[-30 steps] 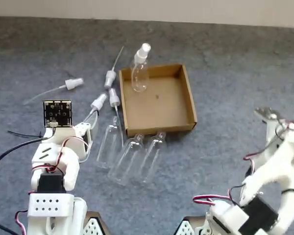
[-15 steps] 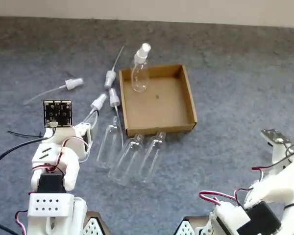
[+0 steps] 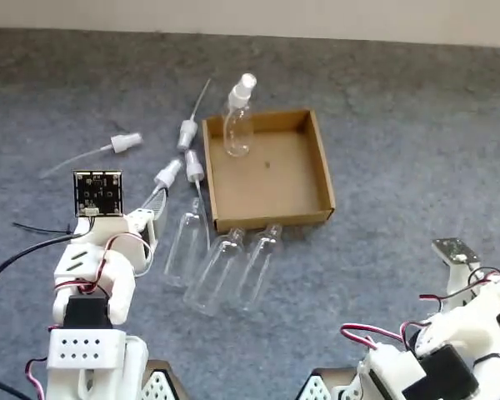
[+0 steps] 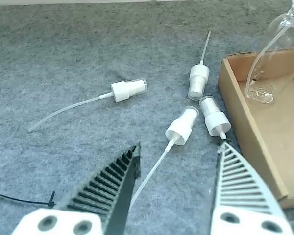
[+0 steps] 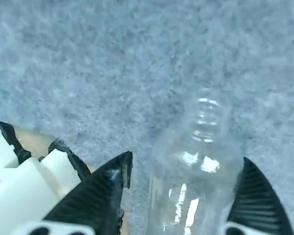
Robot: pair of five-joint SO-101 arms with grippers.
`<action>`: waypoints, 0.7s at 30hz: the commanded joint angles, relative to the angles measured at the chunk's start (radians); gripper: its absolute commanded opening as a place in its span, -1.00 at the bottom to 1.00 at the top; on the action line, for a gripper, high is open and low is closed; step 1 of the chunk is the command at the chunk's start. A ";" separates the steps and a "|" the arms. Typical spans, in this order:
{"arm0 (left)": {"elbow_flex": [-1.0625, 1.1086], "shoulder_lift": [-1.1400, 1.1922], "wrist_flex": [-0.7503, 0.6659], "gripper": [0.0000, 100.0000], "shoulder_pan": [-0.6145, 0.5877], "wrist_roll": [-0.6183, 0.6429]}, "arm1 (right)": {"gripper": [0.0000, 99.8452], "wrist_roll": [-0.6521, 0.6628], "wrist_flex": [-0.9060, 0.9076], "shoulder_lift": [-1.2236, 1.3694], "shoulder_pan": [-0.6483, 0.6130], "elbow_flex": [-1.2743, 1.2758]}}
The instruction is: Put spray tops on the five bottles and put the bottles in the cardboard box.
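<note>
A cardboard box (image 3: 321, 167) lies mid-table; one clear bottle with a white spray top (image 3: 237, 125) leans in its far left corner. Three uncapped clear bottles (image 3: 221, 265) lie side by side just in front of the box. Several loose spray tops (image 3: 168, 173) with long tubes lie left of the box. My left gripper (image 4: 180, 146) is open low over the table, with one spray top (image 4: 182, 127) and its tube between the fingertips. My right gripper (image 5: 186, 161) is open around an uncapped clear bottle (image 5: 198, 161), its open neck pointing away, above bare carpet.
The table is covered in grey carpet (image 3: 400, 125). The right arm (image 3: 475, 317) sits at the near right corner, well away from the box. Two more spray tops (image 4: 198, 81) lie close to the box's left wall (image 4: 245, 122), and another (image 4: 129, 90) farther left.
The right arm has drawn back toward the near right corner, away from the box. The left arm, the bottles and the spray tops have not moved.
</note>
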 commanded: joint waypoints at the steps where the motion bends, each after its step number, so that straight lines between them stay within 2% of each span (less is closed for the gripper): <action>1: -0.007 -0.013 -0.025 -0.54 -0.008 0.005 | -0.58 0.005 -0.021 -0.031 0.004 0.008; 5: -0.007 -0.013 -0.025 -0.54 -0.008 0.005 | -0.83 0.008 -0.021 -0.031 -0.005 0.008; 9: -0.007 -0.013 -0.025 -0.54 -0.008 0.005 | -0.94 -0.011 -0.012 -0.035 -0.087 0.005; 12: -0.007 -0.013 -0.025 -0.54 -0.008 0.005 | -0.94 -0.183 -0.025 -0.036 -0.206 -0.013; 18: -0.007 -0.015 -0.025 -0.54 -0.008 0.005 | -0.94 -0.555 -0.068 -0.030 -0.506 -0.242; 21: -0.007 -0.015 -0.025 -0.54 -0.008 0.005 | -0.94 -0.683 -0.067 -0.013 -0.636 -0.340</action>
